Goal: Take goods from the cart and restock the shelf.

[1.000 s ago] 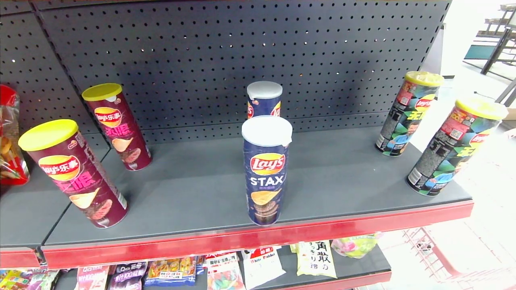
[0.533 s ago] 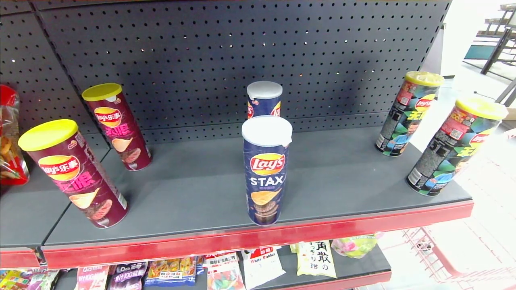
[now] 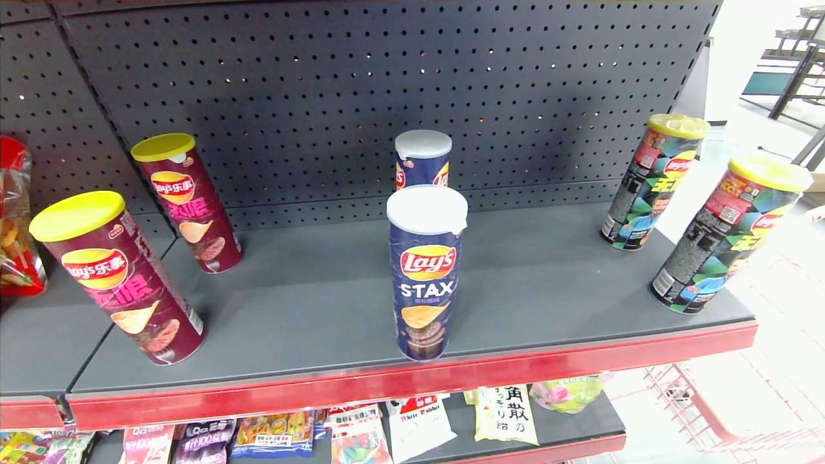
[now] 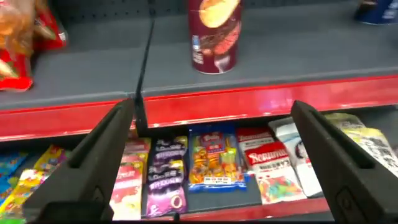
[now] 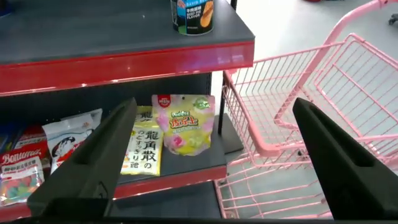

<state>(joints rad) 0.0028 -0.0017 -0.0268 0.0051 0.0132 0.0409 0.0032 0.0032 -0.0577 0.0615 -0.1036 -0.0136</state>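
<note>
The grey shelf (image 3: 528, 290) with a red front edge carries two maroon chip cans (image 3: 122, 283) at the left, two blue chip cans (image 3: 424, 277) in the middle and two yellow-lidded patterned cans (image 3: 722, 238) at the right. A pink wire cart (image 5: 323, 106) stands to the right of the shelf; its corner shows in the head view (image 3: 696, 412). My left gripper (image 4: 211, 158) is open, below and in front of the shelf edge near a maroon can (image 4: 214, 37). My right gripper (image 5: 214, 158) is open too, low by the shelf's right end, beside the cart.
A lower shelf (image 3: 580, 425) holds several snack bags (image 4: 214, 165), among them a white one (image 5: 146, 146) and a pale green one (image 5: 183, 124). A red bag (image 3: 16, 219) lies at the far left of the grey shelf. A perforated dark back panel (image 3: 361, 84) rises behind the cans.
</note>
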